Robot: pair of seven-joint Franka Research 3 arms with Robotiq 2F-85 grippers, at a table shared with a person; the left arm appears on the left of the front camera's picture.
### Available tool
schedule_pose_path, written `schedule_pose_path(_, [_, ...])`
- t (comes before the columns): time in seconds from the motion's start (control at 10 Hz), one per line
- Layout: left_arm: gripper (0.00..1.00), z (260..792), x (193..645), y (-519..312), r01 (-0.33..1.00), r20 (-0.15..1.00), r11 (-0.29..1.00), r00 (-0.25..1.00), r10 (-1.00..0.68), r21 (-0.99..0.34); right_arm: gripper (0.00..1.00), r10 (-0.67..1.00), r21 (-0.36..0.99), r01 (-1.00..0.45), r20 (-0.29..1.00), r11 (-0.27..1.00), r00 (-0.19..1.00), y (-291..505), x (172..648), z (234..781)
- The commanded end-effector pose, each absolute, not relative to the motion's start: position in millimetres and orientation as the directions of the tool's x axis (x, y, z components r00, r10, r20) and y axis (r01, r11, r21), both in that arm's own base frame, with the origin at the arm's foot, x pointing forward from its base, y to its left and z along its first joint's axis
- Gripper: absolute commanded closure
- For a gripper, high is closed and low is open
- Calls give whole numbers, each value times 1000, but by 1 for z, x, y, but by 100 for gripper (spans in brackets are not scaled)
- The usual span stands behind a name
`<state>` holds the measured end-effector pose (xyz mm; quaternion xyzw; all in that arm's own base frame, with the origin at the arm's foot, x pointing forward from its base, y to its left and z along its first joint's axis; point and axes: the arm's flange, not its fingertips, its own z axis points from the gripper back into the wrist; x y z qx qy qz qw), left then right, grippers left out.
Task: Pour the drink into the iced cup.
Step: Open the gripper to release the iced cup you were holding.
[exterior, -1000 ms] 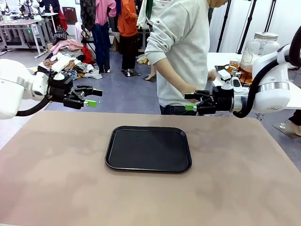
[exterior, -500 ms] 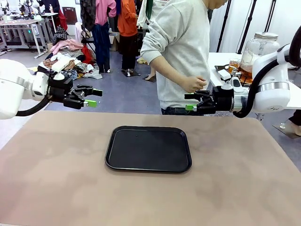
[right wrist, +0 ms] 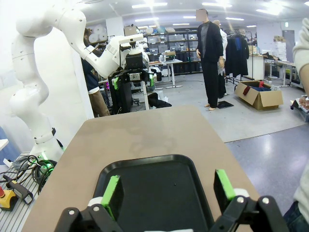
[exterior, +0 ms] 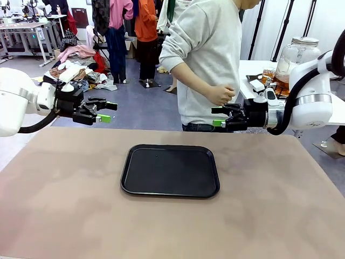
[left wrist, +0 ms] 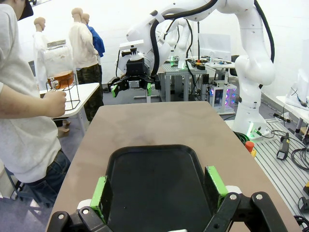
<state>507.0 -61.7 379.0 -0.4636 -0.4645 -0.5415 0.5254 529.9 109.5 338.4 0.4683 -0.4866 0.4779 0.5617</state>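
Note:
The drink (left wrist: 62, 78) is amber liquid low in a large clear glass jar (exterior: 295, 53) with a metal lid. The jar stands on a side table beyond my right arm. The iced cup stands just left of the jar. My left gripper (exterior: 109, 111) hovers open over the table's far left edge, with nothing between its fingers. Facing it from the far right, my right gripper (exterior: 216, 116) is also open and holds nothing. A black tray (exterior: 170, 172) lies bare at the table's middle, below both grippers (left wrist: 157, 188) (right wrist: 167, 189).
A person in a grey sweater stands at the far side, one hand (exterior: 221, 95) curled in front of the body, just above my right gripper. The brown tabletop (exterior: 64, 205) has free room around the tray. Clothes racks and benches stand farther back.
The person's hand has drawn back from the side table and risen in front of the body. Neither arm has moved, and both grippers stay open.

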Motion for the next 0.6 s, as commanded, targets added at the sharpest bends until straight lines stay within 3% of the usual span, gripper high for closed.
schedule_pose_path(0.0, [0,380,507,-61,1000,990,-10,-20,-138,18,0,83,63,-993,994,104,72,111,531,340])
schedule_pose_path(0.5, [0,380,507,-61,1000,990,-10,-20,-138,18,0,83,63,-993,994,104,72,111,531,340])
